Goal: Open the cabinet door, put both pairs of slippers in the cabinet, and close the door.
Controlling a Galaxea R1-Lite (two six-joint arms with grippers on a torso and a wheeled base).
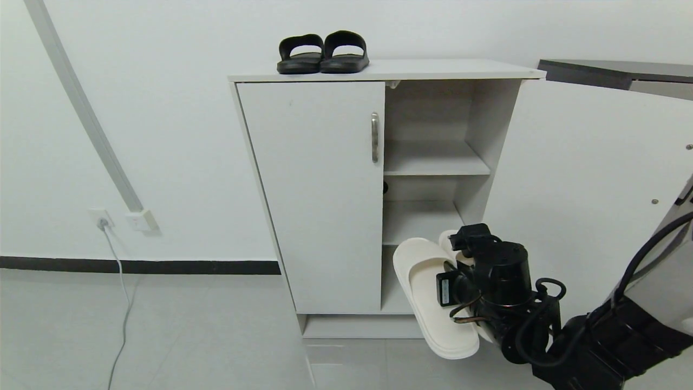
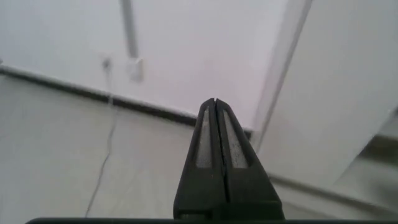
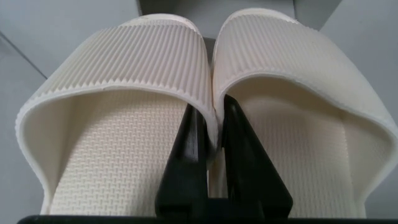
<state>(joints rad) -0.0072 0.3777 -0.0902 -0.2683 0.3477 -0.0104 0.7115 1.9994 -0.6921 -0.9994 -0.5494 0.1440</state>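
Note:
A white cabinet [image 1: 444,69] stands against the wall, its left door [image 1: 314,189] closed and its right door [image 1: 584,179] swung wide open. A black pair of slippers [image 1: 323,53] rests on the cabinet top at the left. My right gripper [image 3: 211,115] is shut on the white pair of slippers [image 3: 124,124], pinching their two inner strap edges together. In the head view that white pair [image 1: 427,292] hangs off the floor, toes toward the open lower compartment, with the right gripper [image 1: 461,259] in front of it. My left gripper [image 2: 215,102] is shut and holds nothing, out to the cabinet's left.
Two bare shelves [image 1: 433,160] show inside the open right half. A metal handle [image 1: 374,137] sits on the closed door. A wall socket with a cable [image 1: 101,221] is at the left, and the cable trails over the tiled floor. A grey tabletop [image 1: 617,73] lies behind the open door.

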